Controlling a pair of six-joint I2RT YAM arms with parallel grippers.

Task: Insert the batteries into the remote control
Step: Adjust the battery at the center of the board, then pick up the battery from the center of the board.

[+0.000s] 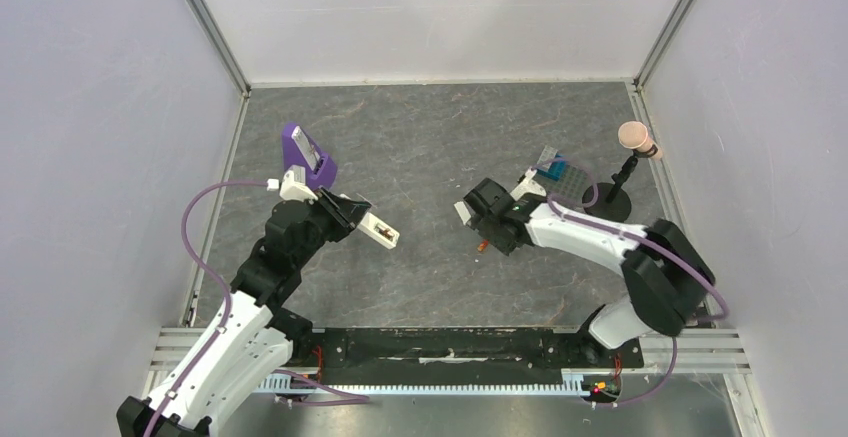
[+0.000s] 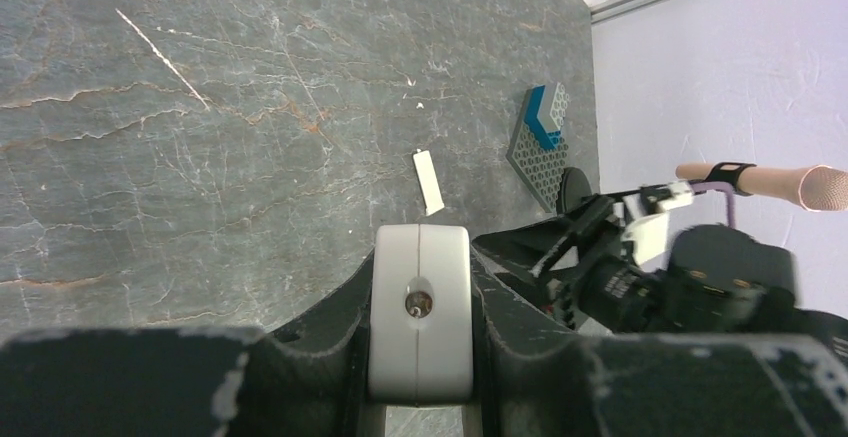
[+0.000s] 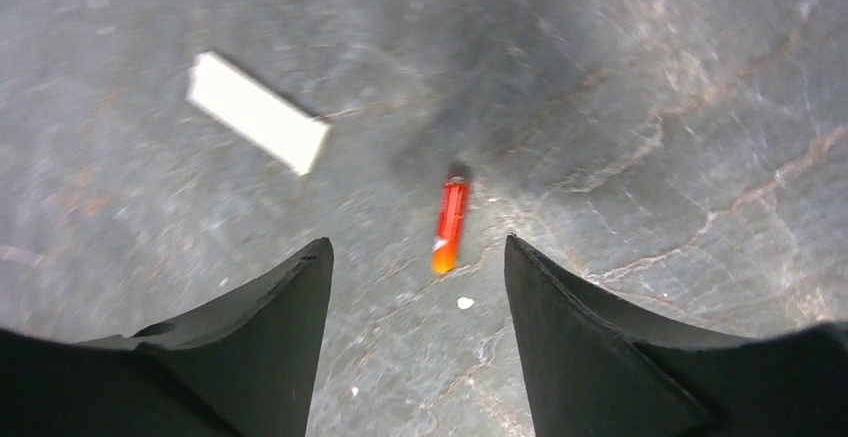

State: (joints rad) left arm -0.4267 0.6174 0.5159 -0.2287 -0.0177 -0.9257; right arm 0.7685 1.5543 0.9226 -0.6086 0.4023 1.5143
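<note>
Right wrist view: the right fingers [image 3: 285, 307] stand apart over the tabletop [image 3: 650, 77]. The red-orange battery [image 3: 450, 225] lies just ahead of their gap, with a white strip [image 3: 258, 112] farther off. The left fingers [image 2: 335, 342] are clamped on the remote control [image 2: 420, 312]. What fills its dark slot [image 1: 383, 227] cannot be told.

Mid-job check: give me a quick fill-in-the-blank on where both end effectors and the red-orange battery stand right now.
1. The left end effector is shut on the ____.
2. The right end effector has its jaws ____.
3. The red-orange battery lies ungripped on the ____.
Missing words: remote control; open; table.
</note>
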